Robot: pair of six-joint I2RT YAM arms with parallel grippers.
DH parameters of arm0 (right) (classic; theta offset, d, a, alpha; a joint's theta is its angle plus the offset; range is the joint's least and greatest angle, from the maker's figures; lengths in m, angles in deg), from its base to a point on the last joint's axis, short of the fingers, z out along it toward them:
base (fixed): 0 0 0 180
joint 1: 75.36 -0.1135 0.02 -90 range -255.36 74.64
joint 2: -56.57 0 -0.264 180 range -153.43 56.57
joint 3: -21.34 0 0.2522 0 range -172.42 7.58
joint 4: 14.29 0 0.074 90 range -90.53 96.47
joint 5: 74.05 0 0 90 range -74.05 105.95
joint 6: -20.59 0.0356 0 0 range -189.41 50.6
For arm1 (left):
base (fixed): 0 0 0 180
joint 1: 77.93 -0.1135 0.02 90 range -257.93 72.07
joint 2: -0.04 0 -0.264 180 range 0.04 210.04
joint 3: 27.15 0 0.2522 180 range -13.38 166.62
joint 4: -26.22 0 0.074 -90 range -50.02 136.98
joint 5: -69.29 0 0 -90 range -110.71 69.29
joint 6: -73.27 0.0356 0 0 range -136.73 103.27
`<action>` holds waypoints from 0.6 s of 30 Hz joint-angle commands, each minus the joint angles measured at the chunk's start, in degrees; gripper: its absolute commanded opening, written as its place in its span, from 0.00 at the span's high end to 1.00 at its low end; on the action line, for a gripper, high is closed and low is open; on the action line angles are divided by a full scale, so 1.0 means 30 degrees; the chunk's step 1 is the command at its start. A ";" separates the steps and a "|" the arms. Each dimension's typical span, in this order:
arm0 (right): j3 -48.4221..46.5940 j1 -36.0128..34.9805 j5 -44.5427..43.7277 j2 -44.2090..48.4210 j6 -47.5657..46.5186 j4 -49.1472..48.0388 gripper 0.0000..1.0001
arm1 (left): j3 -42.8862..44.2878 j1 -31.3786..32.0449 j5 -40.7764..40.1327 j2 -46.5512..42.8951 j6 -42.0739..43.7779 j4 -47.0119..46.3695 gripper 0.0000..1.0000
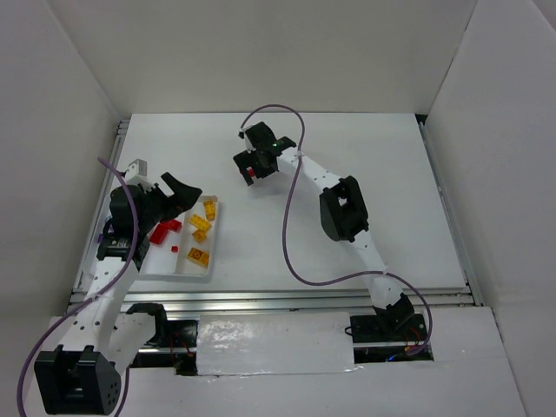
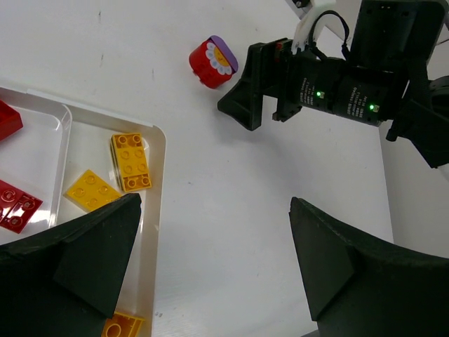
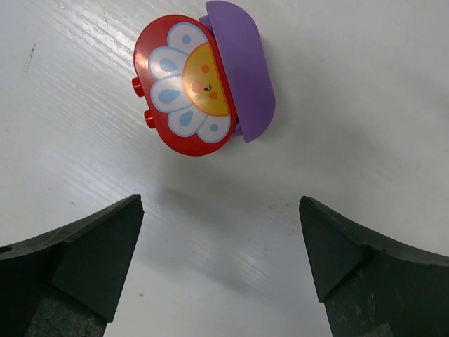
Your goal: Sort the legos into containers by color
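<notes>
**Hovering by a flower lego with fingers wide apart**

The right pincer (image 3: 221, 256) has its two fingers wide apart, and nothing is between them. Just in front of its fingertips, a round red lego (image 3: 184, 88) lies on the white table (image 3: 365, 140). It has a flower on it with a little yellow face. A purple lego (image 3: 242, 67) with a rounded top touches the red one on the side away from its studs. Both lie past the fingertips, not in the gap.

The left pincer (image 2: 214, 260) is open wide too and holds nothing. Its left finger (image 2: 84, 260) hangs over the edge of the white tray (image 2: 158, 210). Its other finger hangs over the table. Just in front of the left finger, yellow legos (image 2: 131, 161) lie close together in the end compartment of the tray. A third yellow lego (image 2: 123, 325) peeks out beside that finger, partly hidden. Farther out on the same side, past a thin wall, red legos (image 2: 17, 203) lie in the next compartment. The flower lego and the right pincer are well ahead of the left pincer, out on the table and apart from the tray.
</notes>
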 commanded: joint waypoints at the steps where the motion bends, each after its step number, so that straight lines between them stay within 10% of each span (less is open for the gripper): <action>1: -0.0015 0.0189 0.0084 0.0119 -0.3581 -0.1278 0.00 | -0.0050 0.0024 0.0746 0.0148 -0.0062 -0.1427 0.00; 18: -0.3325 0.0542 0.4831 -0.1319 -0.7565 0.0616 0.02 | 0.0126 0.0024 0.1011 0.0882 -0.0062 -0.1691 0.00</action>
